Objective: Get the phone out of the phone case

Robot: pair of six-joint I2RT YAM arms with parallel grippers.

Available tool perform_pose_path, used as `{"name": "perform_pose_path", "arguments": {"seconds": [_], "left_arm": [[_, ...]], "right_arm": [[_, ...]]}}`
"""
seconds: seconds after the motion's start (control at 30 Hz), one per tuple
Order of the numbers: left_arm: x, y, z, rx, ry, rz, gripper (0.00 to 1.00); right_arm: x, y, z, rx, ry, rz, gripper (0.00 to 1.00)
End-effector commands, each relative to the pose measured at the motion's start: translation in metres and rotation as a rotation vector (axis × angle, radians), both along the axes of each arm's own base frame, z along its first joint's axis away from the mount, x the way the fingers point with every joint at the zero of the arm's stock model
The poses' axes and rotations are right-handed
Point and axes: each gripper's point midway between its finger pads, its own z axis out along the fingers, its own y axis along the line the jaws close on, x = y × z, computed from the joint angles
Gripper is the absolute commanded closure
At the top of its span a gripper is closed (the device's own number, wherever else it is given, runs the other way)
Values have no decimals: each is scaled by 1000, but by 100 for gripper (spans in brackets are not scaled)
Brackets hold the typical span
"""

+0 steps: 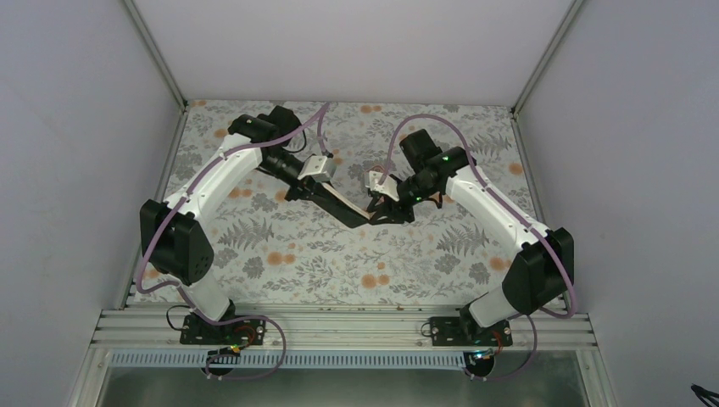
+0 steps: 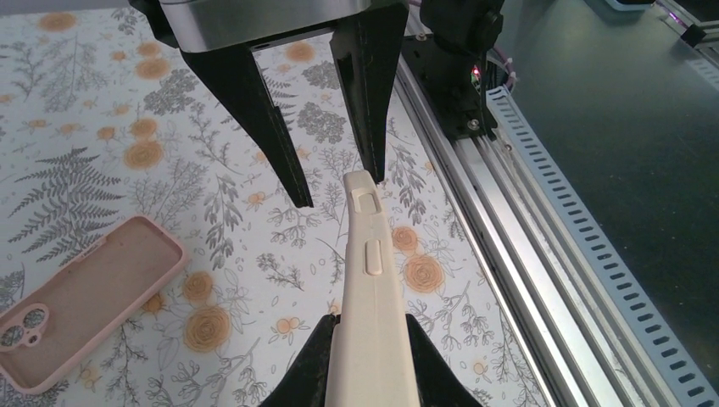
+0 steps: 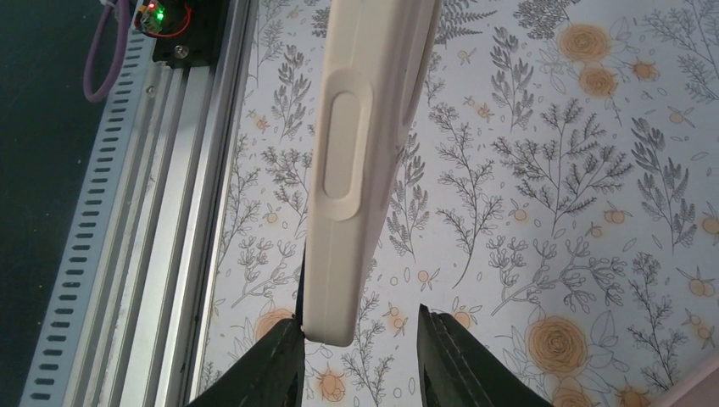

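Note:
The phone in its beige case (image 2: 370, 280) is held edge-on above the table, its side buttons showing. My left gripper (image 2: 371, 322) is shut on its near end. In the top view the phone (image 1: 339, 208) reaches from my left gripper (image 1: 318, 193) towards my right gripper (image 1: 379, 209). My right gripper (image 3: 360, 320) is open around the case's far end (image 3: 348, 212). The case rests against one finger (image 3: 280, 356), and the other finger (image 3: 458, 356) stands apart. The left wrist view also shows the right gripper (image 2: 339, 188) straddling the case's tip.
A second pink case (image 2: 85, 297) lies flat on the floral table, camera cutout showing, behind the held phone; its corner shows in the right wrist view (image 3: 699, 388). The aluminium rail (image 2: 500, 229) and arm bases run along the table's near edge.

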Motion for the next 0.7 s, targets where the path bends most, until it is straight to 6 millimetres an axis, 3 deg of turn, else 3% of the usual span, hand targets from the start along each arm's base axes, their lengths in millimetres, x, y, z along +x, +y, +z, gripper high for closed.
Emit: {"name": "perform_pose_path", "arguments": {"seconds": [0.0,0.47,0.67], "left_arm": [[-18,-7,25,-102,20,-41,98],[-31,-12,20,-107,43,-77,98],[-32,-13,22,-111,37,-80,98]], "right_arm": [[25,11,20,58,-119,-52,65],[60,18,34,67,-201,-159,64],[74,15,29,44,-240,-206,65]]}}
